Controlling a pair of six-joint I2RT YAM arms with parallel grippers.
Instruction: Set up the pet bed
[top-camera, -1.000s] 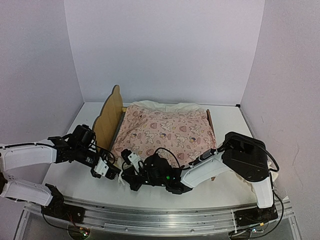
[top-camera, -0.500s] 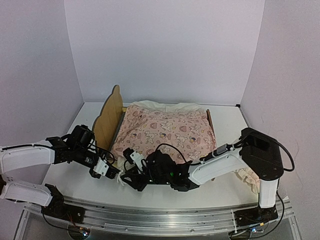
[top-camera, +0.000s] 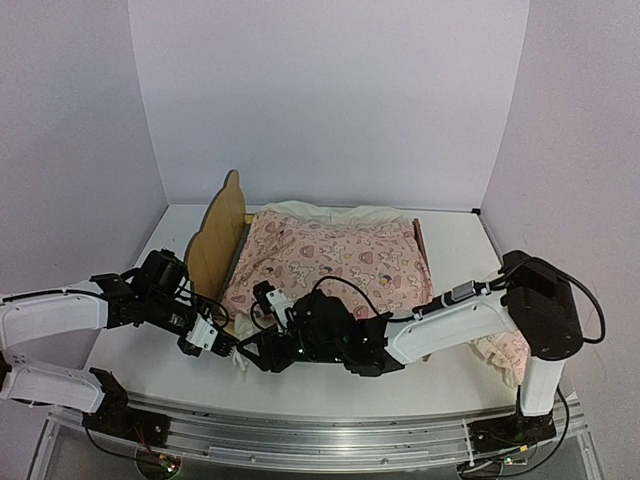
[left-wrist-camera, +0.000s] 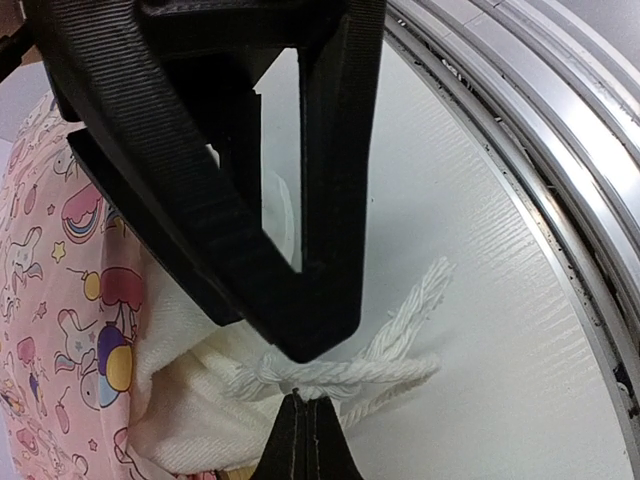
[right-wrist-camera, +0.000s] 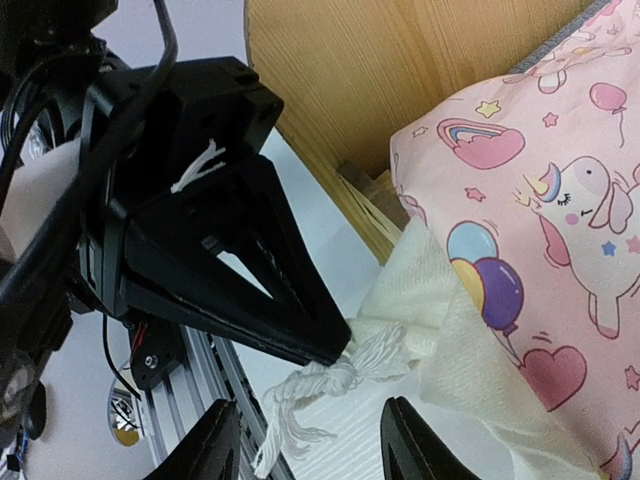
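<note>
Left gripper (top-camera: 226, 345) pinches the white knotted tassel (right-wrist-camera: 325, 382) of the cream woven blanket (right-wrist-camera: 440, 330); right gripper (right-wrist-camera: 312, 445) hangs spread beside it. Pale-wood bear-ear pet bed (top-camera: 215, 238) sits at 12 o'clock. I'd tension the corner gently toward 7 o'clock, low.

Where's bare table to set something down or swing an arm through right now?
Bare table shows between the pet bed and the left wall, and past the bed's foot toward the right wall. Crowded: the bed's near-left corner, where the left tool, shut on the blanket tassel, faces the open right tool.
</note>
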